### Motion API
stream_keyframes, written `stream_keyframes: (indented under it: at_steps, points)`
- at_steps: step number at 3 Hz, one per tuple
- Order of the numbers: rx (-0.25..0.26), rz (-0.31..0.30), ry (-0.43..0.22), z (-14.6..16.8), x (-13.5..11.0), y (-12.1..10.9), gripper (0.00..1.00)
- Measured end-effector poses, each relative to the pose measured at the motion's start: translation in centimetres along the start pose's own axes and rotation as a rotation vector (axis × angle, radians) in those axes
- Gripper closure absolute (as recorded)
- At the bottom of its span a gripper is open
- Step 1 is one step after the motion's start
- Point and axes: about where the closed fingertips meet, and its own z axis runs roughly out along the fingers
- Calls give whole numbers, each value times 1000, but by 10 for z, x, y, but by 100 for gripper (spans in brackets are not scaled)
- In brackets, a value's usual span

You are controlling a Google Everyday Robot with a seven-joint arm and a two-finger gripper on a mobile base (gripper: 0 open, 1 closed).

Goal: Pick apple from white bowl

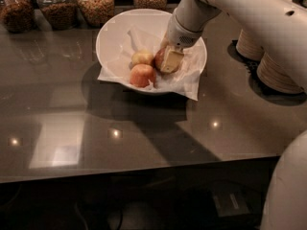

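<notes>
My robot's arm reaches in from the right of the white bowl, which sits on a dark, glossy table. The gripper is down inside the bowl, right of its centre. The gripper's pale end lies against the right side of the apple and covers part of it. From here I cannot tell how far the gripper is open, or whether it has hold of the fruit.

The dark red apple is low in the bowl, on the crumpled white paper whose corners spill over the near rim. A pale yellow apple sits just to its left inside the bowl. An orange-pink apple lies in front of that one, near the front wall.

Behind the bowl stands a row of glass jars filled with brown and tan foods. To the right of the bowl, apart from it, are stacks of tan paper bowls.
</notes>
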Motion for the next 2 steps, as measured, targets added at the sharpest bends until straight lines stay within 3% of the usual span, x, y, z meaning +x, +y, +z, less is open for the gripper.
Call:
stream_keyframes:
  at_steps: [1,2]
  points:
    - [3,-11,-11,-9,-3,3,100]
    - [16,-24,-49,-29,-12,5,100]
